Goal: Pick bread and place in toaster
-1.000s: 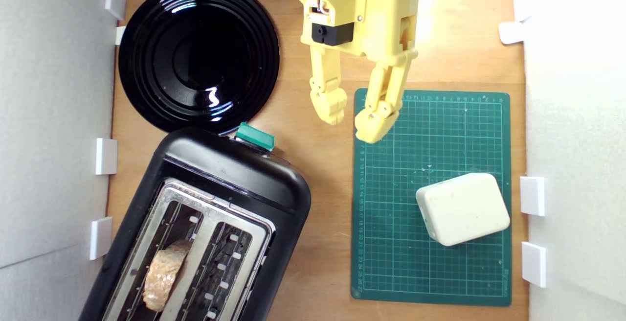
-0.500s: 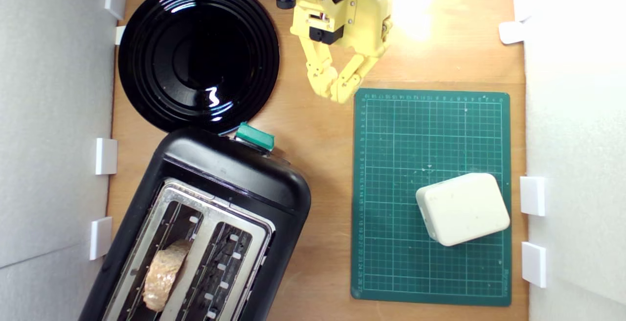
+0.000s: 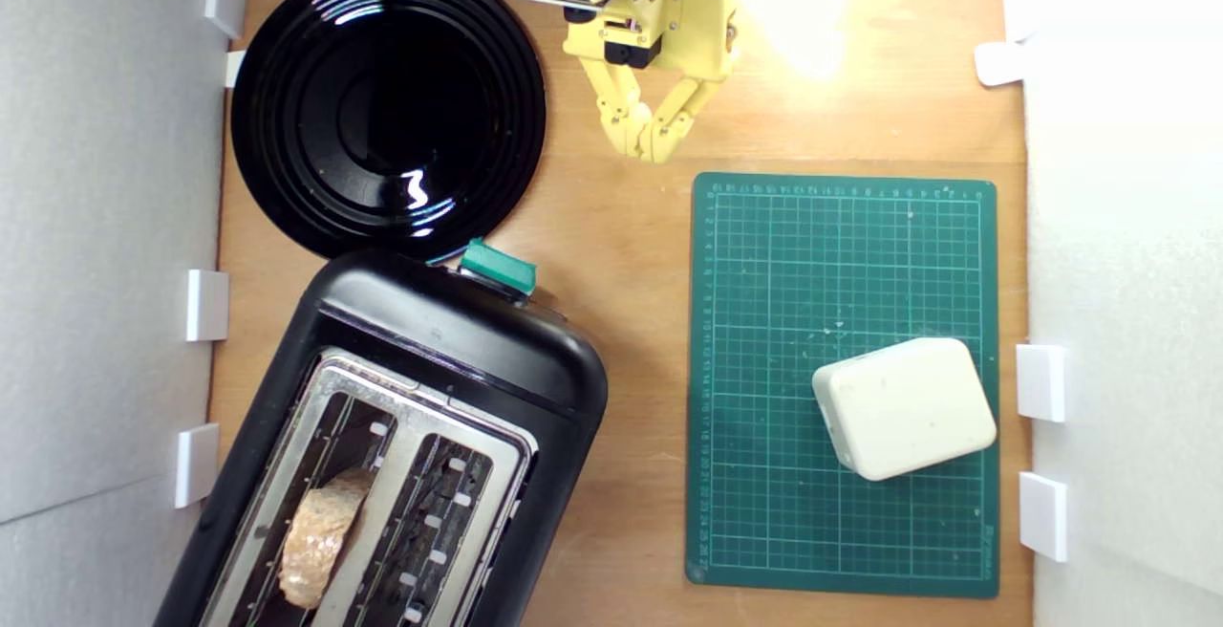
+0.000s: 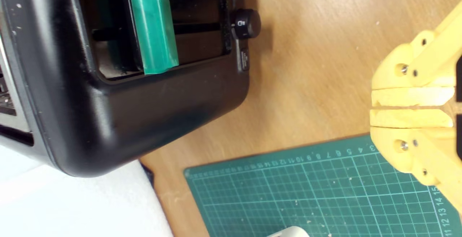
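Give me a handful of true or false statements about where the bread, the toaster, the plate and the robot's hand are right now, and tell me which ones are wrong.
1. The bread sits in a toaster slot. True.
2. The hand is shut on the bread. False: it is shut and empty, over bare wood far from the toaster.
3. The black plate has bread on it. False: nothing lies on it.
4. The white block rests on the green cutting mat. True.
5. Both toaster slots hold bread. False: only the slot on the exterior view's left does.
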Robot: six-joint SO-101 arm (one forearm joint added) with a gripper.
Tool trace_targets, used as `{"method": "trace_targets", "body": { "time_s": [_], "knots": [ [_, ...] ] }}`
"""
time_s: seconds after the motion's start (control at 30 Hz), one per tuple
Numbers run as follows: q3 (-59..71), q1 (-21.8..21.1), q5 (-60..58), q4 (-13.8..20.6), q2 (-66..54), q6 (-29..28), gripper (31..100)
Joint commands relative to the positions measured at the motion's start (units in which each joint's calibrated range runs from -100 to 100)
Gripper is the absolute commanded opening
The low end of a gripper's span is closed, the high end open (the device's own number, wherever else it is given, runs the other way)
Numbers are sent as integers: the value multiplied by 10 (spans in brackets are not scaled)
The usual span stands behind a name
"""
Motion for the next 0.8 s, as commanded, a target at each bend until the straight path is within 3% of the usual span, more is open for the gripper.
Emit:
{"method": "trace_targets", "body": {
  "time_s": [0.0,0.77],
  "knots": [
    [29,1,-6,5,-46,10,416],
    [181,1,-49,5,-220,20,416]
  ]
}}
